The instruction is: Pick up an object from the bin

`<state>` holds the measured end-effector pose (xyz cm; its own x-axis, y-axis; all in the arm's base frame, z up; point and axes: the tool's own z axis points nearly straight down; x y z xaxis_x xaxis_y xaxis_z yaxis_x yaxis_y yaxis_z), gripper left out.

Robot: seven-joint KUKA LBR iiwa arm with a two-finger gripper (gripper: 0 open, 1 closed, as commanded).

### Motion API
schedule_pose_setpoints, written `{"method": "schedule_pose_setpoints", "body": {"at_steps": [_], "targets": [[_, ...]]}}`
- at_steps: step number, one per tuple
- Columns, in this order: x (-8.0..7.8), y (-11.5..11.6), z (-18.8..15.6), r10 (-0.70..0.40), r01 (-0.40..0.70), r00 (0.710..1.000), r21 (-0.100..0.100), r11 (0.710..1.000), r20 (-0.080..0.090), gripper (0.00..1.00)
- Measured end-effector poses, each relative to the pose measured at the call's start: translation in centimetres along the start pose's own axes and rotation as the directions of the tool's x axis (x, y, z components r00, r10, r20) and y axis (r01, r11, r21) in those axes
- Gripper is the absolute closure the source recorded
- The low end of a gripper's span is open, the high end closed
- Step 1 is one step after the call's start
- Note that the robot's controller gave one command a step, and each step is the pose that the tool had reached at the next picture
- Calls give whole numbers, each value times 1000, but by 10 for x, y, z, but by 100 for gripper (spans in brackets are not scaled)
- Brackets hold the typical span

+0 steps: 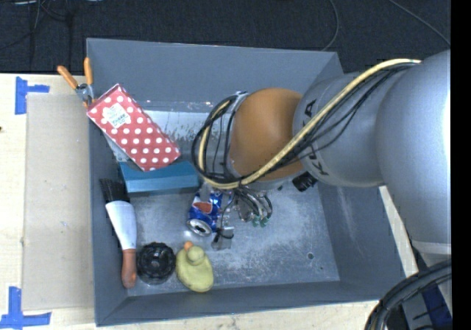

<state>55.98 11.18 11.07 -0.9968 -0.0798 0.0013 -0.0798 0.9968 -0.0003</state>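
Tool point(223, 233) beside blue can point(204, 215) — centre of bin point(294, 251)

Matt and scuffed, with pale dusty wear, across the floor of the grey metal bin point(313, 244). Gleams glossy on the small blue and red metal can point(203, 213). Smooth, dull rubbery plastic on the yellow duck point(194, 269); matt paper on the red white-dotted box point(132, 127).

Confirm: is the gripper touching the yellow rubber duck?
Apart. The camera view shows bare grey bin floor between the gripper and the yellow rubber duck; the gripper is beside a small blue metal can.
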Motion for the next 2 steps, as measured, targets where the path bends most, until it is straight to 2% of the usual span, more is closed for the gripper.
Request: {"method": "schedule_pose_setpoints", "body": {"at_steps": [1, 2], "targets": [[-18, 14, 17, 253, -253, 967, 3, 967, -11, 0], [-28, 7, 21, 244, -244, 969, 6, 970, -23, 0]]}}
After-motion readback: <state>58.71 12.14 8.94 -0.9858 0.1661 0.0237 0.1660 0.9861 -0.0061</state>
